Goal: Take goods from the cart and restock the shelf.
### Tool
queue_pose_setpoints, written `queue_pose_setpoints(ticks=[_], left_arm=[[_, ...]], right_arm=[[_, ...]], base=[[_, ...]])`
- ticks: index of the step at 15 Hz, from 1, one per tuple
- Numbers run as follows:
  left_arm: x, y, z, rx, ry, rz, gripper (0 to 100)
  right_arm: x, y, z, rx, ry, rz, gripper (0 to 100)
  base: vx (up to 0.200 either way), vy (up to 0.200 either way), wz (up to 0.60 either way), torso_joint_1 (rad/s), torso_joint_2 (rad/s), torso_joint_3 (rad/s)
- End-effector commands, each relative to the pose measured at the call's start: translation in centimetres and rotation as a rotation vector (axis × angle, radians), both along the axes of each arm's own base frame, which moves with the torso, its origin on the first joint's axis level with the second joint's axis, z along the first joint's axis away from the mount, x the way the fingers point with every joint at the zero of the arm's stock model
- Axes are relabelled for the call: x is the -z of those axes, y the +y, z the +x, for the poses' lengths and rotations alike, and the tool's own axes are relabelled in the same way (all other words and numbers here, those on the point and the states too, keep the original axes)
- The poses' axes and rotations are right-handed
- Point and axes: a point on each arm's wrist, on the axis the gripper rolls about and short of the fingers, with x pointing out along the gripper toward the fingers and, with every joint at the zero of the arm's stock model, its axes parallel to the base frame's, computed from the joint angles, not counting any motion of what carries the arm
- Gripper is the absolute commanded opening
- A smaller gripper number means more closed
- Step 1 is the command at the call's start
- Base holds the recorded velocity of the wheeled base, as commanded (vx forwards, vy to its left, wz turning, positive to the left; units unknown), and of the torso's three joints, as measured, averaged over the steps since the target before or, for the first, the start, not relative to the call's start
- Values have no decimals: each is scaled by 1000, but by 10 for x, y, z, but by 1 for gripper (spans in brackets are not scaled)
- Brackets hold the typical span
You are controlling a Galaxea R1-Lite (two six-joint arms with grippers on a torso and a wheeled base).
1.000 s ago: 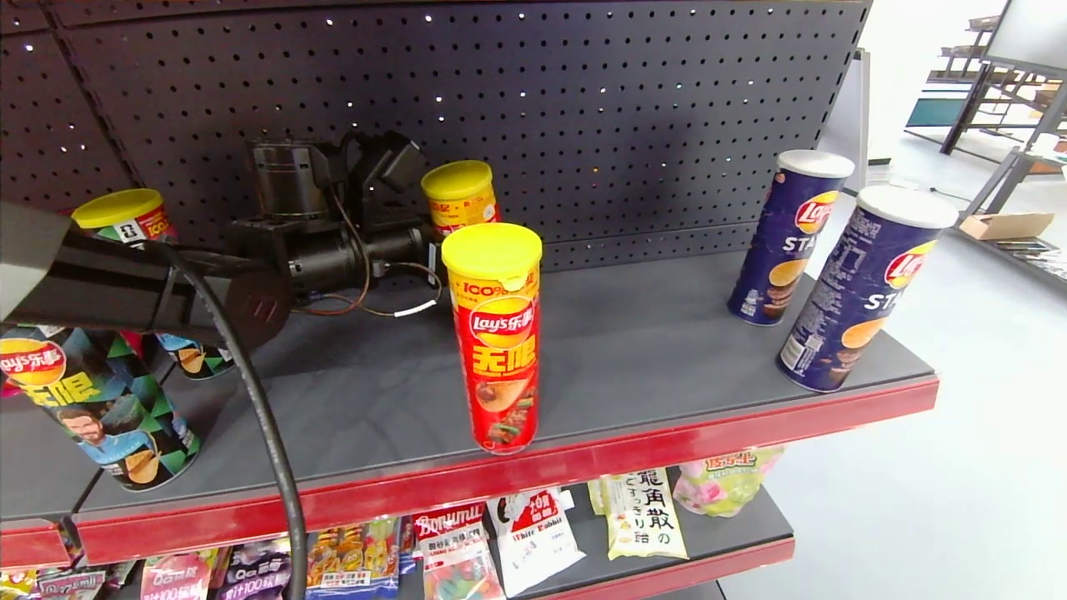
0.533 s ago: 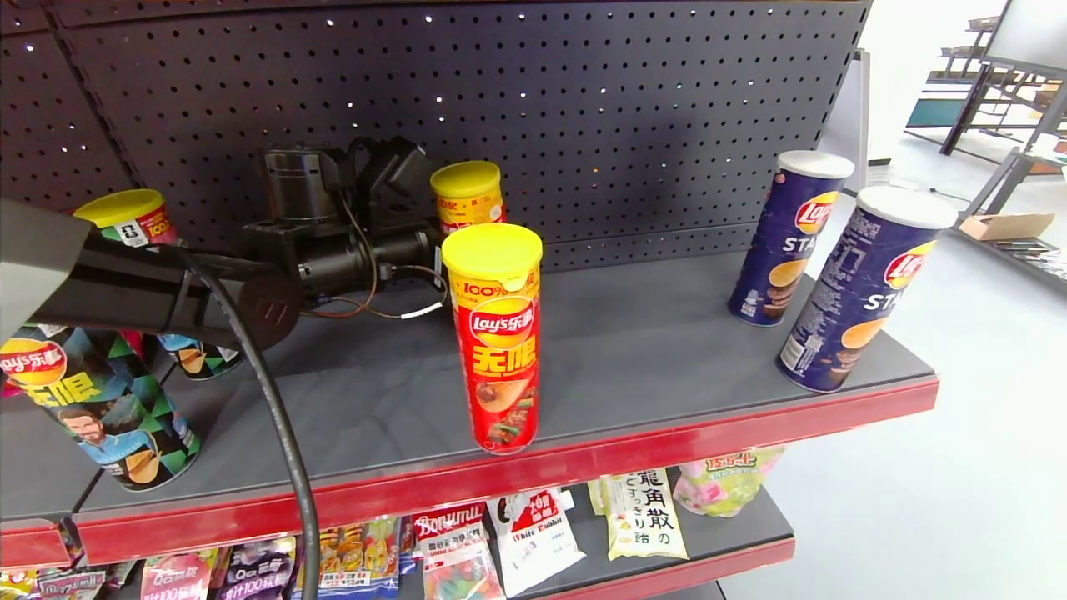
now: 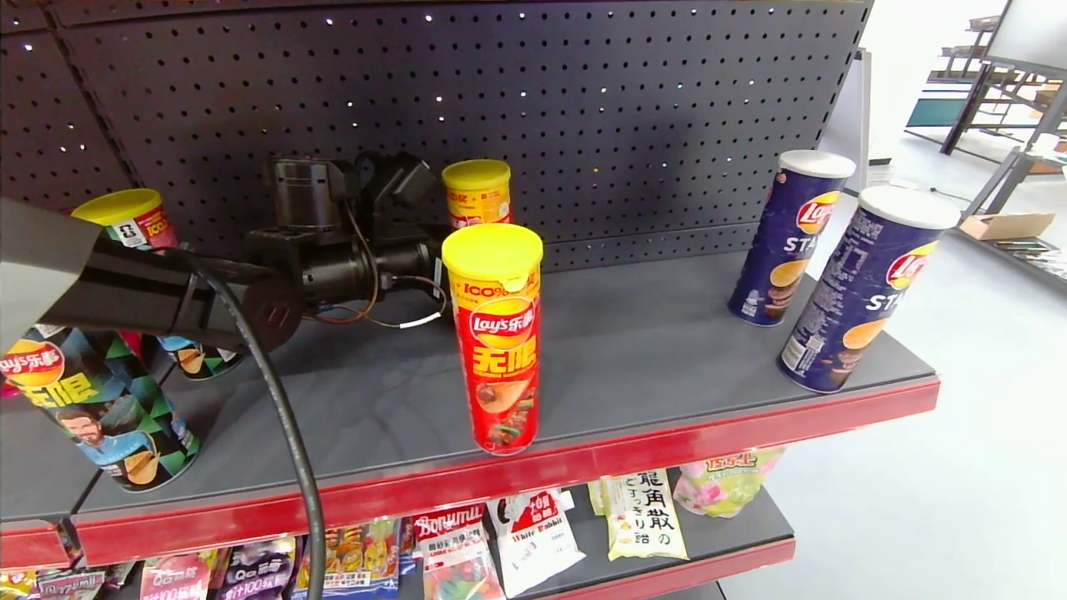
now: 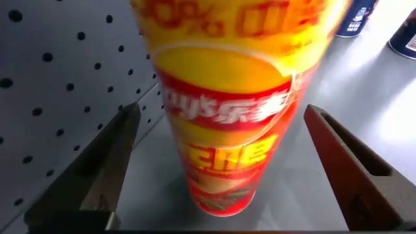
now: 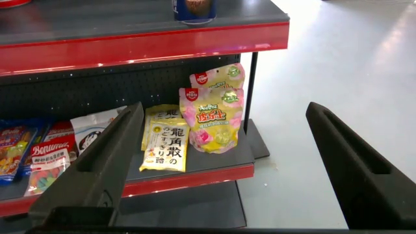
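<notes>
Since a second ago the left arm has swung toward the shelf's right end, and the yellow-lidded red can point(image 3: 477, 193) with it; that can now stands upright at the back edge of the upper shelf point(image 3: 650, 350), close to the pegboard point(image 3: 583, 125) and directly behind the front red can point(image 3: 498, 333) at the front edge. The left gripper point(image 4: 221, 110) has its jaws spread wide on either side of the rear can, not clamping it. Two blue cans point(image 3: 788, 237) point(image 3: 863, 287) stand at the shelf's right end. The right gripper point(image 5: 224, 110), jaws fully apart and holding nothing, hangs before the lower shelf point(image 5: 195, 179), where a pink bag point(image 5: 211, 120) and a yellow bag point(image 5: 164, 146) lean near its right end
</notes>
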Motion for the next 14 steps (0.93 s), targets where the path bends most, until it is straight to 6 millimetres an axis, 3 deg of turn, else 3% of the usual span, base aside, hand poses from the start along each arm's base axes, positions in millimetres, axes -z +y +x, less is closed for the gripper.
queue_pose_setpoints(ticks=[1,5,7,8,9,10,12,13,14], left_arm=[[-8,6,-10,-15,-10,-3,100],[-9,29,-43,-69,22,15,100],[-10,37,-68,-74,36,20,100],[-9,45,-92,-74,51,27,100],[-10,47,-99,-74,51,27,100],[-10,54,-125,-74,54,26,100],[-13,62,-152,-74,45,24,100],[-15,73,-189,-103,19,26,100],[-17,82,-213,-177,-1,35,100]], right_arm=[[0,0,0,0,1,0,100],[0,0,0,0,1,0,100],[0,0,0,0,1,0,100],[0,0,0,0,1,0,100],[0,0,0,0,1,0,100],[0,0,0,0,1,0,100],[0,0,0,0,3,0,100],[0,0,0,0,1,0,100],[0,0,0,0,1,0,100]], base=[[0,0,0,0,0,0],[0,0,0,0,0,0],[0,0,0,0,0,0],[0,0,0,0,0,0],[0,0,0,0,0,0],[0,0,0,0,0,0],[0,0,0,0,0,0],[0,0,0,0,0,0],[0,0,0,0,0,0]])
